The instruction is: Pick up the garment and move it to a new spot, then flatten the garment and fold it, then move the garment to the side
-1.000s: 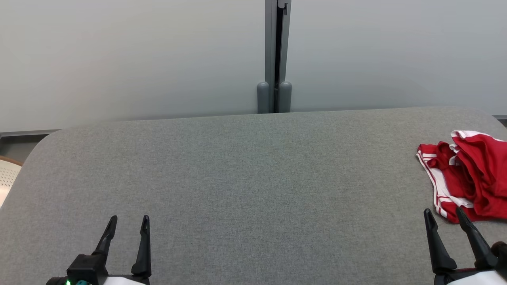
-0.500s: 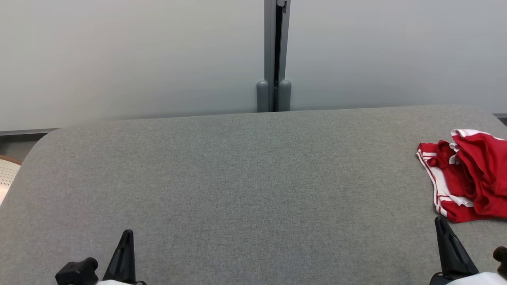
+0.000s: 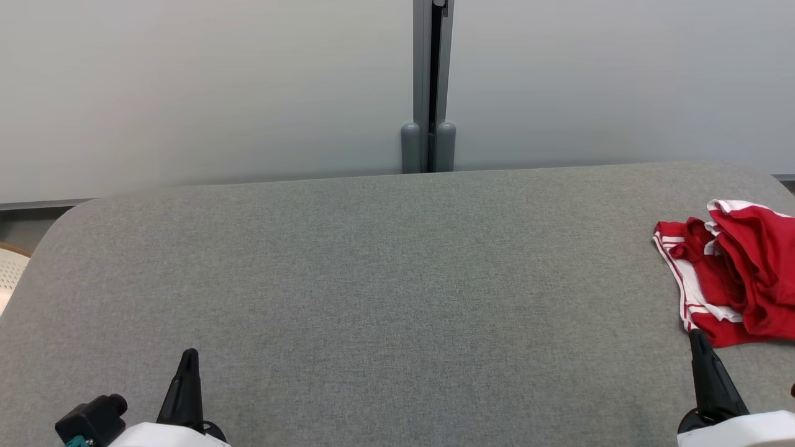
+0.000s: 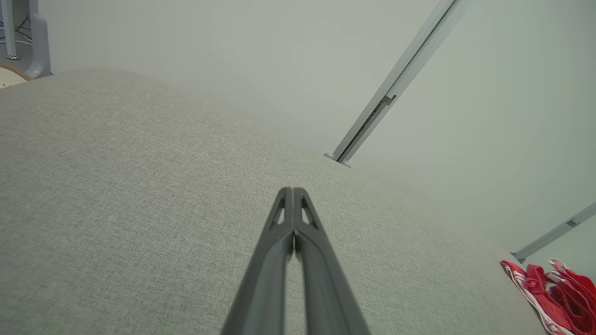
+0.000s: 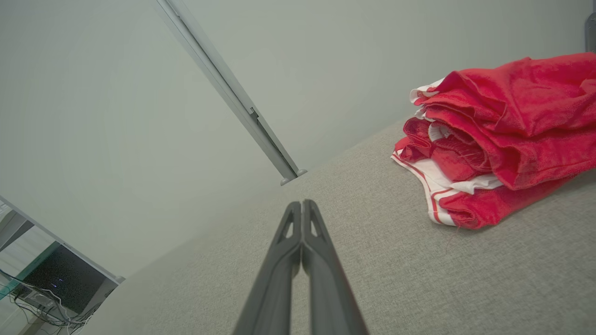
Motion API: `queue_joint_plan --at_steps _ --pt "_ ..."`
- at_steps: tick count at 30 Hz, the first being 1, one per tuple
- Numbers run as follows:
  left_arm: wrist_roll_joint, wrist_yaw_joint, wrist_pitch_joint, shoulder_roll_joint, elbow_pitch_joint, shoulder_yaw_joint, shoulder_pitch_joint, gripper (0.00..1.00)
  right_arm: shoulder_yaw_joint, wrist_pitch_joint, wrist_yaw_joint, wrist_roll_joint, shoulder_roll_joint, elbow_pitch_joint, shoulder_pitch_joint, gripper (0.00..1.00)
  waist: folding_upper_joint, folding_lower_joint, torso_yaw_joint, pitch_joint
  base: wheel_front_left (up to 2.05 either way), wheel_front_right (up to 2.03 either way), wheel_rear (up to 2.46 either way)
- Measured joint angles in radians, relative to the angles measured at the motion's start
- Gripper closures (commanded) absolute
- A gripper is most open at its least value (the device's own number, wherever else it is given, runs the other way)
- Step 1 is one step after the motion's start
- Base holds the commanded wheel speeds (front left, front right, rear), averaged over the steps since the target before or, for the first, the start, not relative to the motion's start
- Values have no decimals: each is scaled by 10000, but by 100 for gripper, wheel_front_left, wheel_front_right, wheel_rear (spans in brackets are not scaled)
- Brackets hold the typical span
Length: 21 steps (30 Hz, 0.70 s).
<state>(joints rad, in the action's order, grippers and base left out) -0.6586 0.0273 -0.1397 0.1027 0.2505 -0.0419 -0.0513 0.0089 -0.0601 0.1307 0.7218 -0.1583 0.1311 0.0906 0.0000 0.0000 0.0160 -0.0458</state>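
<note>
Where head view ends, garment (image 3: 748,273) cropped

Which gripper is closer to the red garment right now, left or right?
Right. The right gripper, shut, has its tip close beside the near edge of the red garment. The left gripper, also shut, sits far across the grey surface, at the lower left.

Red, white-striped garment (image 3: 733,273); grey table (image 3: 372,279)
</note>
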Motion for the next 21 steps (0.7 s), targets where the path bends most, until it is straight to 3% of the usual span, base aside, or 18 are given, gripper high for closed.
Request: queue_joint_plan --at_steps 21 --pt "-2656 288 692 -173 -8 431 401 100 -305 433 0 2491 265 303 -548 100 0 0 -32 97 0 0 0"
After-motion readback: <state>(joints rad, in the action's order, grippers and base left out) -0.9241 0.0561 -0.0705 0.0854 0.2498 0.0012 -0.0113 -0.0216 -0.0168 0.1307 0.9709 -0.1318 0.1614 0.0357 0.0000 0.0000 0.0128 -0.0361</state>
